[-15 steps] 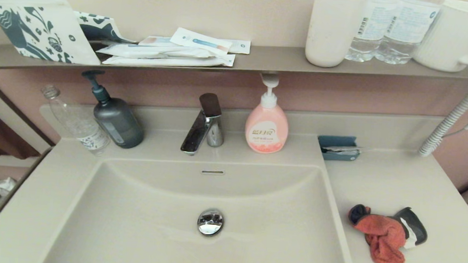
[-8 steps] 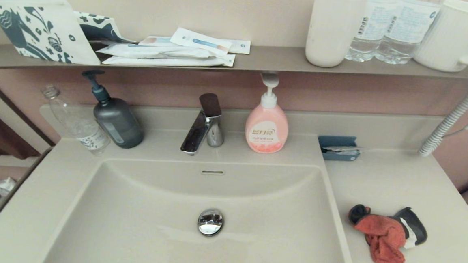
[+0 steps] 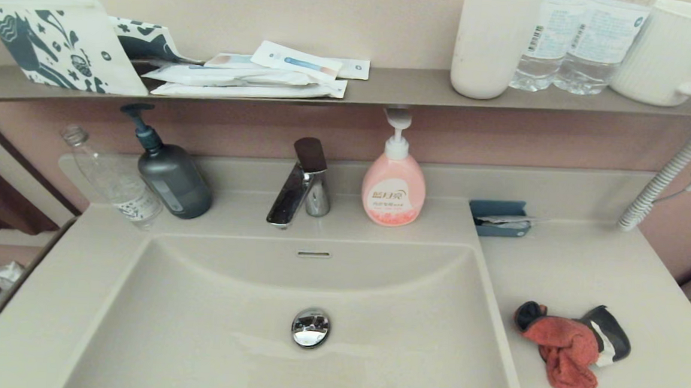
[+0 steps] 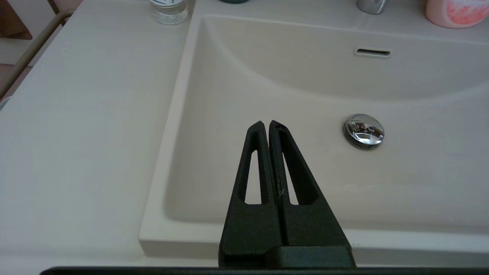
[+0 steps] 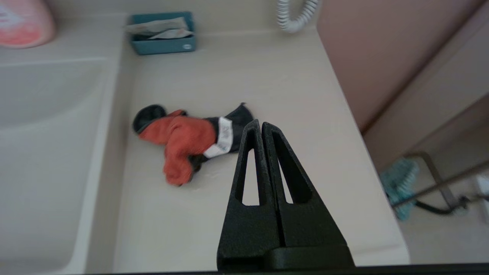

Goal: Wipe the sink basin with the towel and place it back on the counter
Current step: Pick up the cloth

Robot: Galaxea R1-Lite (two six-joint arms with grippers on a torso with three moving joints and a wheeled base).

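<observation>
The small red-orange cloth towel with its dark grey reverse (image 3: 567,351) lies crumpled on the smooth beige surface (image 3: 593,269), just right of the big beige sink basin (image 3: 224,306). It looks soft, light and floppy, so the raised orange bunch in the middle seems the best place to pinch. Its white tag carries print too small to read. The right end effector (image 5: 261,124) hovers just beside it, fingers pressed together. The left end effector (image 4: 266,124) hangs over the basin, fingers together too. The pink pump bottle (image 3: 393,191) has an unreadable label.
</observation>
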